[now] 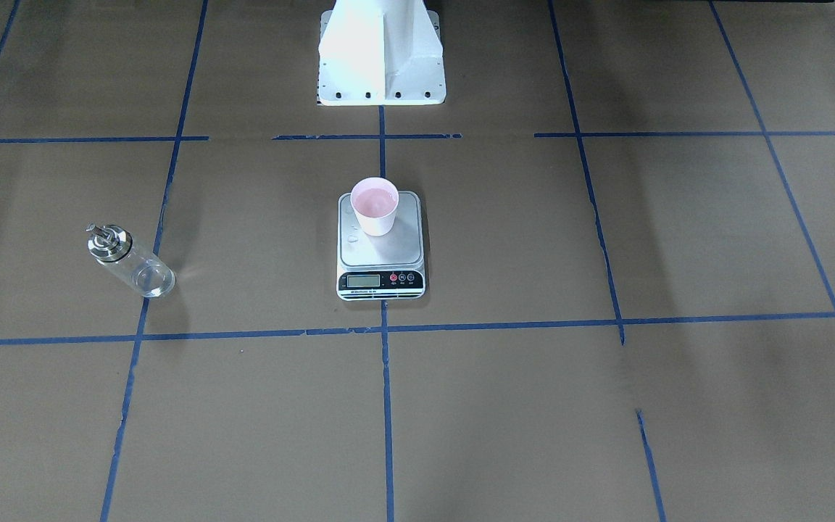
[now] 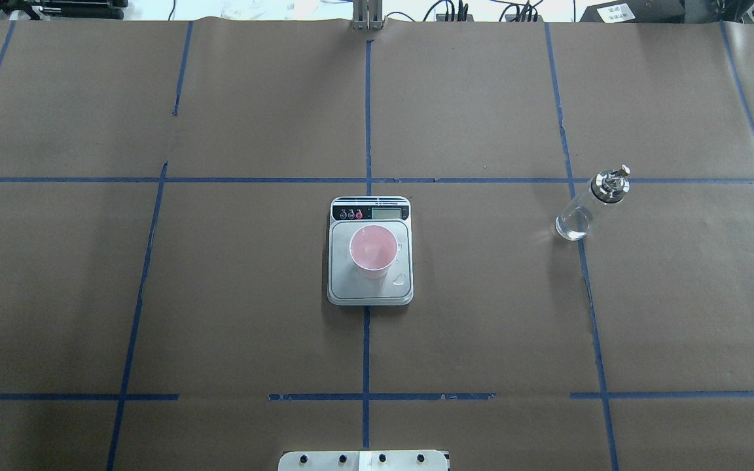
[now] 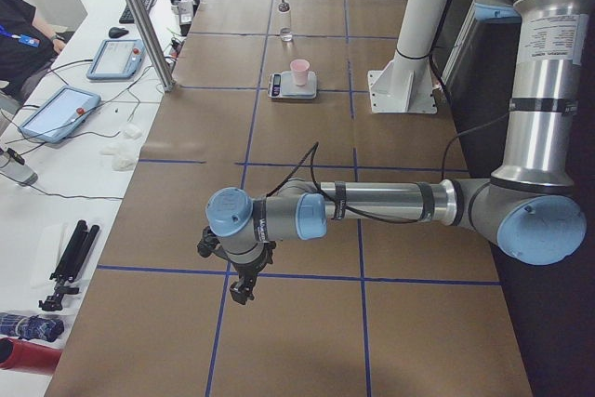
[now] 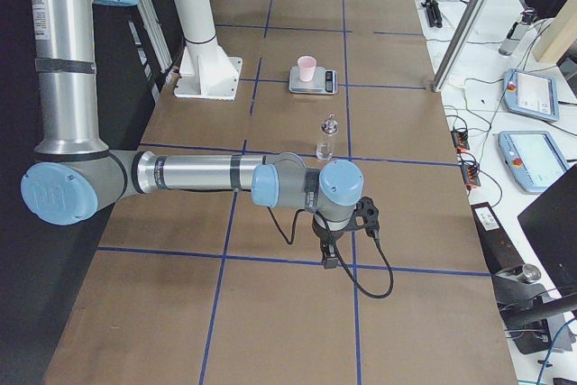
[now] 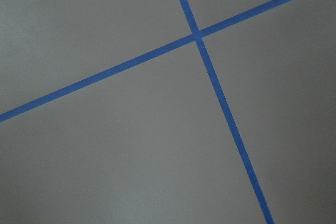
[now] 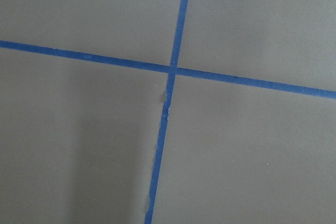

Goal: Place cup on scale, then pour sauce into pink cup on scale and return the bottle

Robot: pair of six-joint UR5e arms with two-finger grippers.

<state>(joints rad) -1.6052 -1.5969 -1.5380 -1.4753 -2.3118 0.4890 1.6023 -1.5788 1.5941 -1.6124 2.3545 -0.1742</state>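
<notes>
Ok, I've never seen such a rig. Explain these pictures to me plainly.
It is a two-armed robot at a brown table. Two pictures look down on it, from behind the robot and facing it; two look along it from each end; two come from wrist cameras, showing only table and blue tape. A pink cup stands on a kitchen scale in the middle. A glass bottle stands apart on the robot's right. The left gripper and right gripper hang over bare table, seemingly empty.

pink cup (image 2: 373, 249) upright on scale (image 2: 370, 288); clear bottle (image 2: 592, 205) standing well apart
</notes>
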